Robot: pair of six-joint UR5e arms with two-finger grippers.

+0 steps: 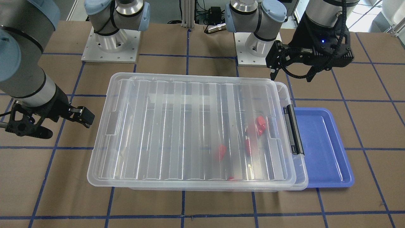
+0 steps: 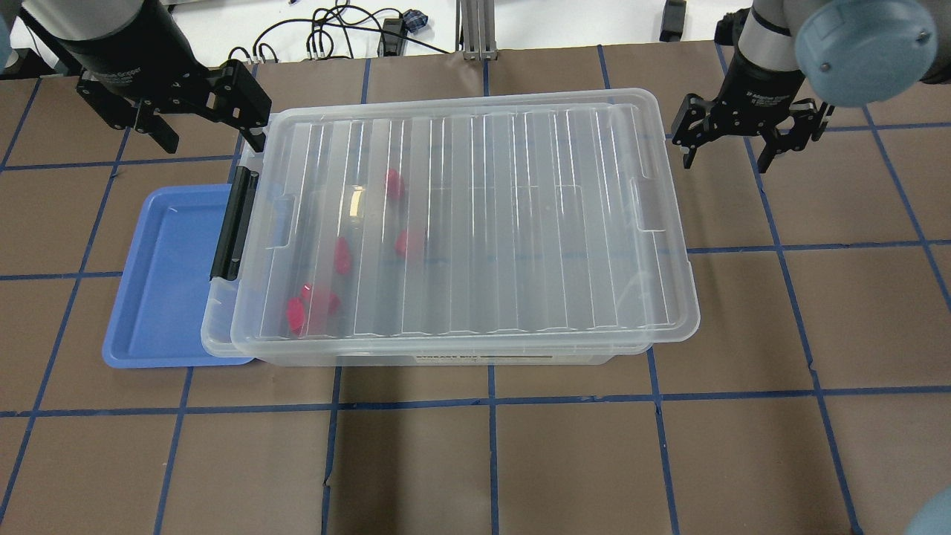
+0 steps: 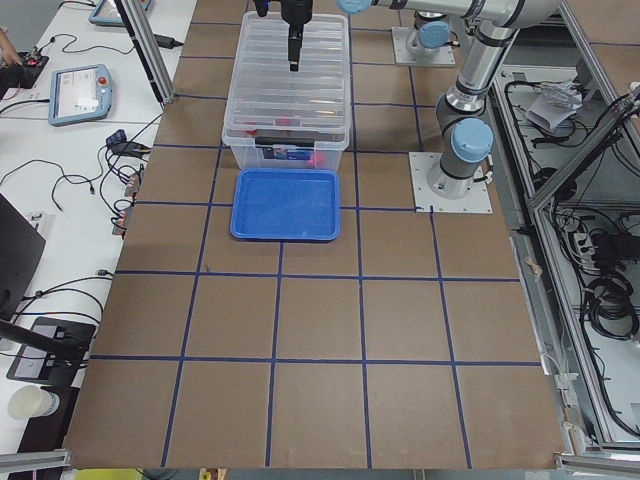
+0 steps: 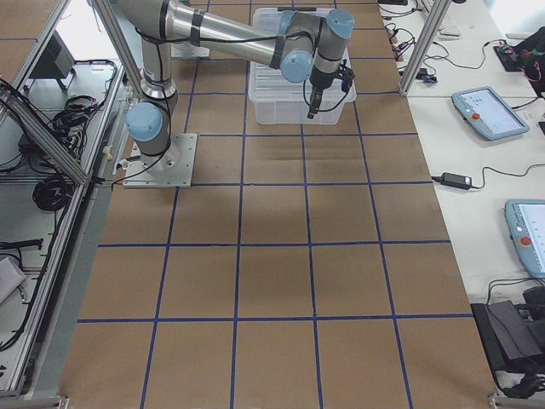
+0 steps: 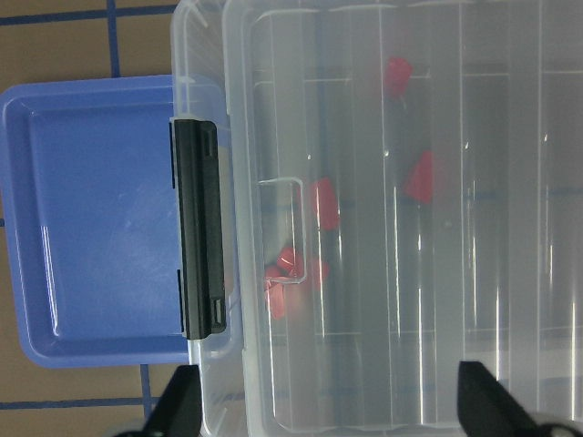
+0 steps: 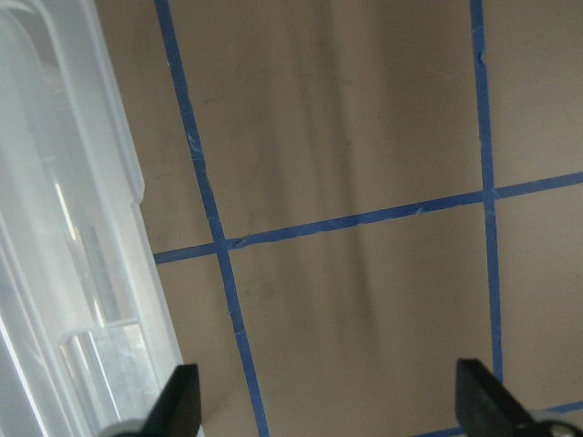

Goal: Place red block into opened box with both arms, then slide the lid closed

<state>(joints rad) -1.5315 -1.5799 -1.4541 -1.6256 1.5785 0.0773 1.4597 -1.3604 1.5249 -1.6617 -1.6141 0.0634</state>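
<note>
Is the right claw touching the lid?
Apart. The overhead view shows bare table between the right claw and the lid edge.

light: bright, even overhead | glare: white streaks on the lid (image 2: 483, 215) (ribs mostly) | shadows: soft | focus: sharp

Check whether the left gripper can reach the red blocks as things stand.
Probably not. The lid covers nearly the whole box, and the red blocks lie under it. Only a narrow strip by the latch is uncovered. The left gripper, open, hangs by the box's far corner.
</note>
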